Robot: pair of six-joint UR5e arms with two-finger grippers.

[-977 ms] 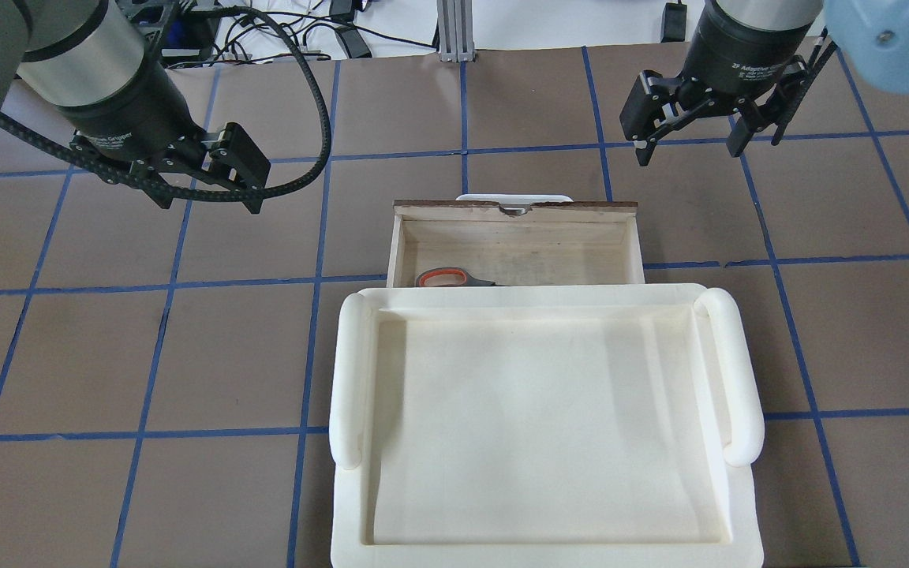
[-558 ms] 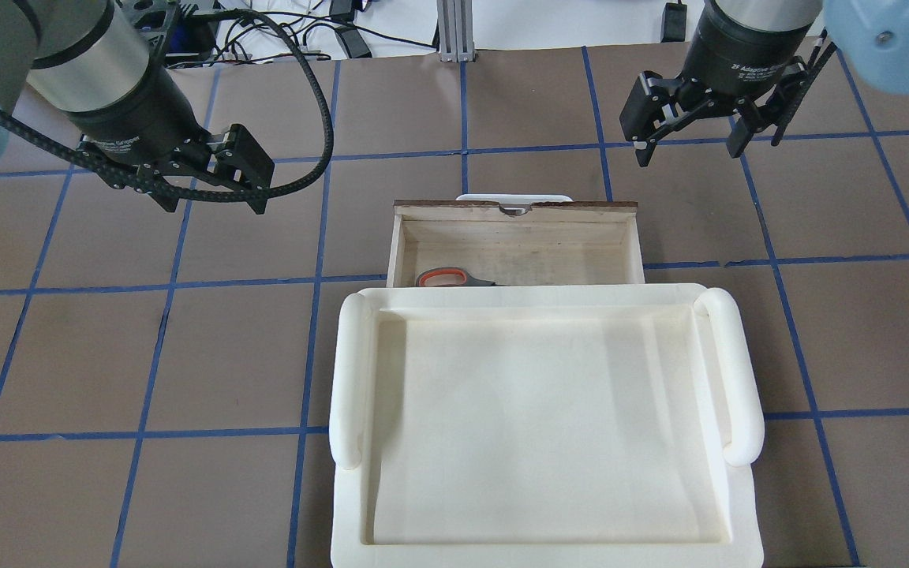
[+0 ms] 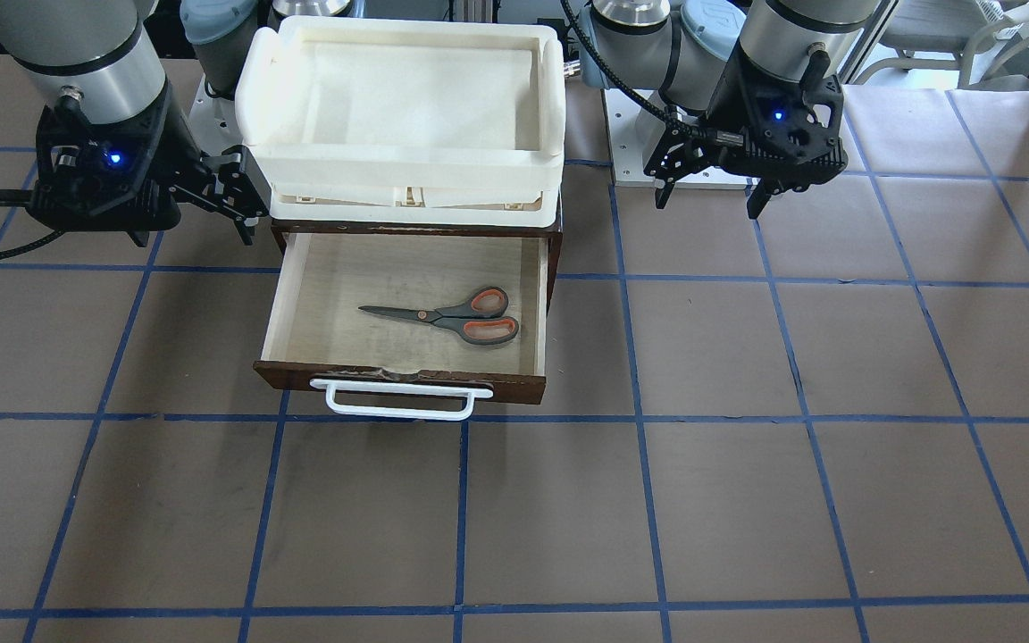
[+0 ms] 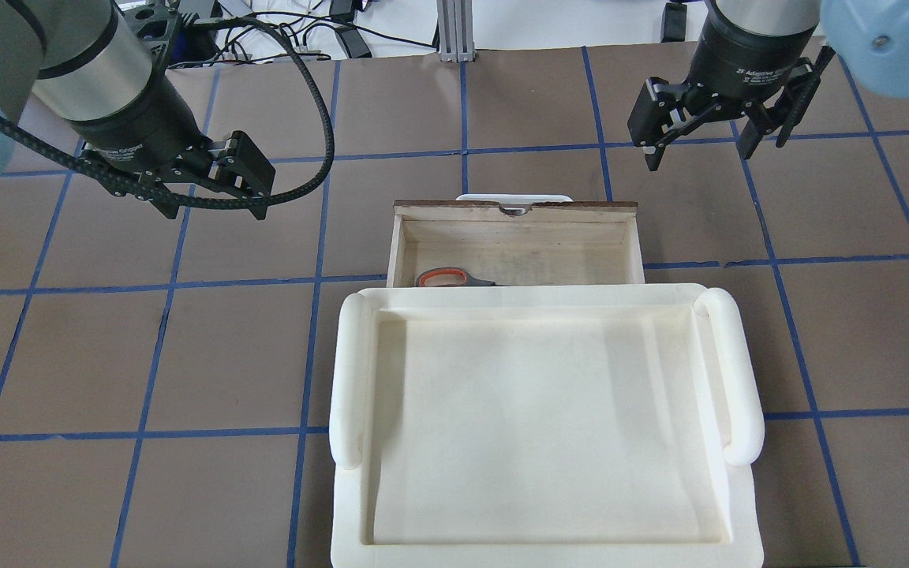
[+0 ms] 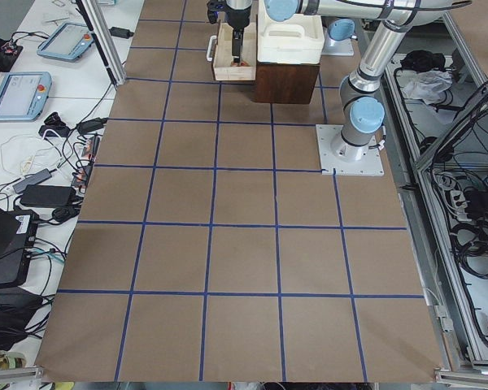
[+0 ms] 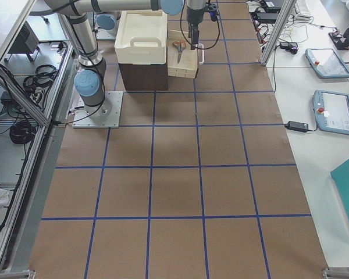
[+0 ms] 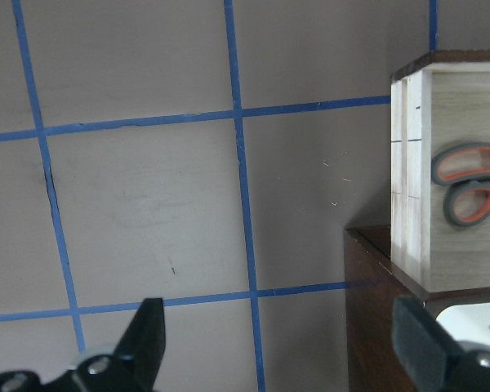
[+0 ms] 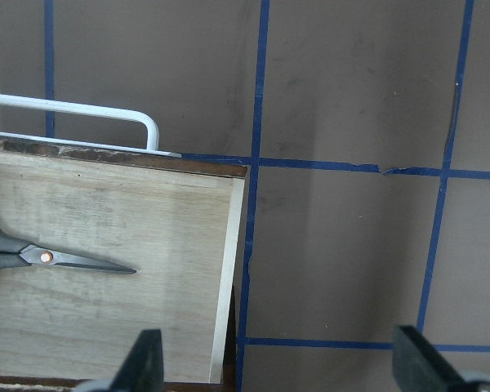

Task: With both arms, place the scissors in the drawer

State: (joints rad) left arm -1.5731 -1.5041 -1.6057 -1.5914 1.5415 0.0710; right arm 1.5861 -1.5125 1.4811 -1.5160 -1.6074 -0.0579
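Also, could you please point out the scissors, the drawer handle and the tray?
scissors (image 3: pixel 436 316), front-facing view, just beside the pivot
drawer handle (image 3: pixel 398 413), front-facing view, middle of the bar
tray (image 4: pixel 731 379), overhead view, right rim

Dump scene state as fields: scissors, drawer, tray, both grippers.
scissors: flat on the drawer floor, blades closed, handles toward robot's left
drawer: pulled open, not shut
tray: cream, on top of the brown cabinet, above the drawer's rear
left gripper: open, holding nothing, off to the drawer's side
right gripper: open, holding nothing, off to the opposite side
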